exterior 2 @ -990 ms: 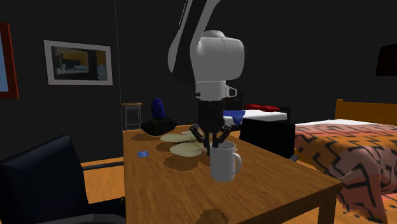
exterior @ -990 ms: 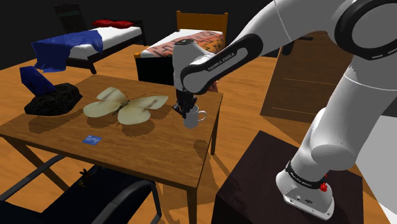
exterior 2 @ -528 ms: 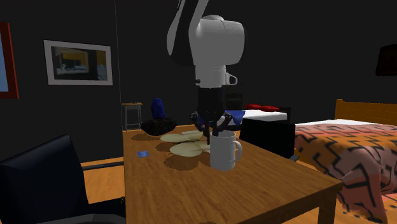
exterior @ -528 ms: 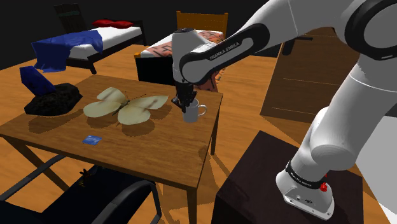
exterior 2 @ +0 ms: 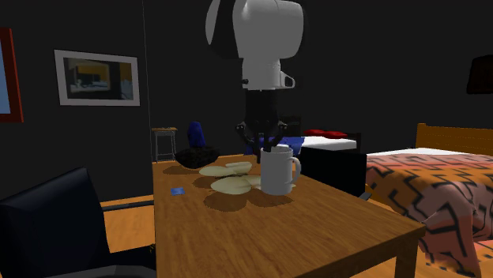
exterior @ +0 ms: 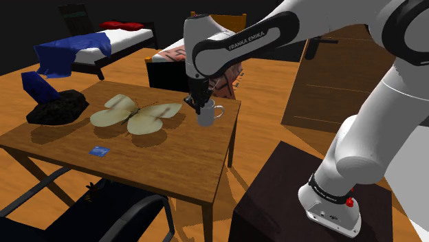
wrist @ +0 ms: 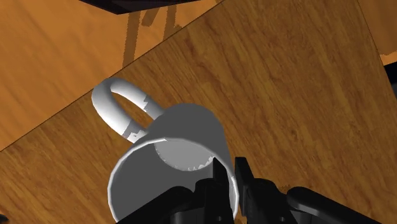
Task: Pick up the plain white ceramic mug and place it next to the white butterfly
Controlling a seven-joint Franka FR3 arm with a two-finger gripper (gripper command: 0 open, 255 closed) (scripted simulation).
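My gripper (wrist: 228,181) is clamped on the mug (wrist: 172,165) wall, one finger inside and one outside, leaving the handle free, mug well above the tabletop (exterior: 158,158) and still rising, yet to be carried to the butterfly (exterior: 137,113) for set-down.

Bedroom in home: red-pillowed bed (exterior: 134,41), patterned bed (exterior 2: 442,193), framed picture (exterior 2: 99,77).
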